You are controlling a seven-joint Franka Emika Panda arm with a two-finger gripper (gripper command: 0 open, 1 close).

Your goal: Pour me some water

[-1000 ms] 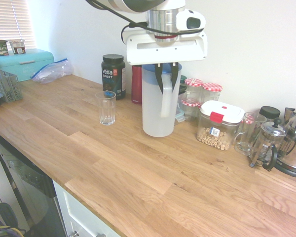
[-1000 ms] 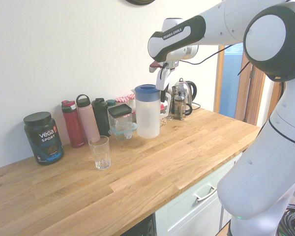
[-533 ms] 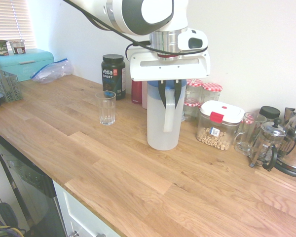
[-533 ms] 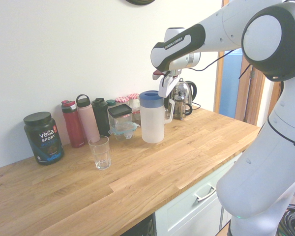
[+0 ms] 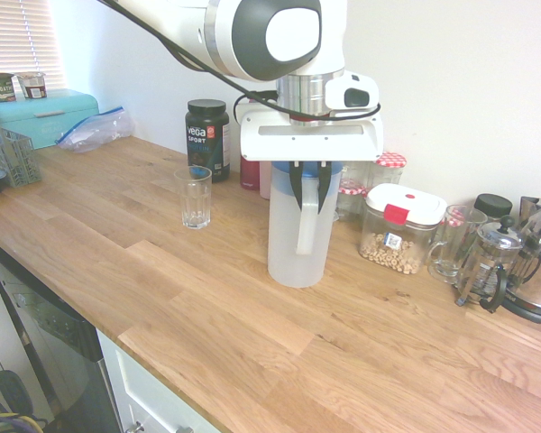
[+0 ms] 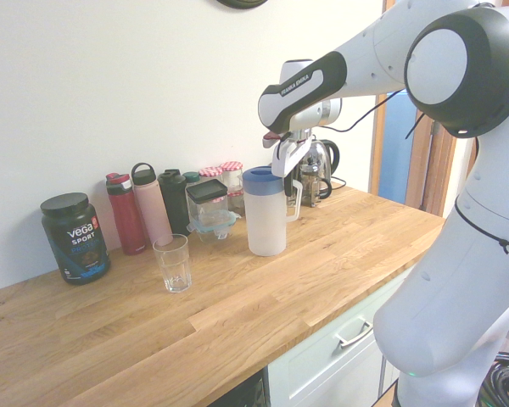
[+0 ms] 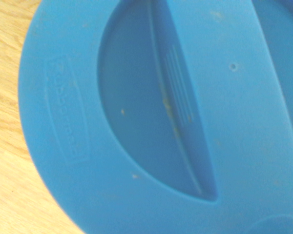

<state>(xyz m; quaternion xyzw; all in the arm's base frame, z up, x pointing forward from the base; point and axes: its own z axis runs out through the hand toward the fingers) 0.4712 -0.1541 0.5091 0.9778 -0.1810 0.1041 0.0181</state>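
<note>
Wooden counter [image 5: 207, 325]: my white gripper [image 5: 309, 209] is closed on the blue-lidded translucent plastic jug [image 5: 293, 263] by its handle [image 5: 305, 236], pouring into the clear glass [image 5: 196, 198] apparently still to do.

So the jug [image 6: 266, 222] is a milky see-through white with a solid blue lid [image 7: 244, 122], and the tub [image 6: 75, 242] is black. Next to that there's a deep red bottle [image 6: 125, 216] and a soft pink one [image 6: 152, 212] (kinda cute together). The jar lids [image 5: 389, 160] are red-and-white check, the box [image 5: 47, 117] is turquoise, and the counter [image 5: 189, 316] is honey-brown with streaky wood grain.
</note>
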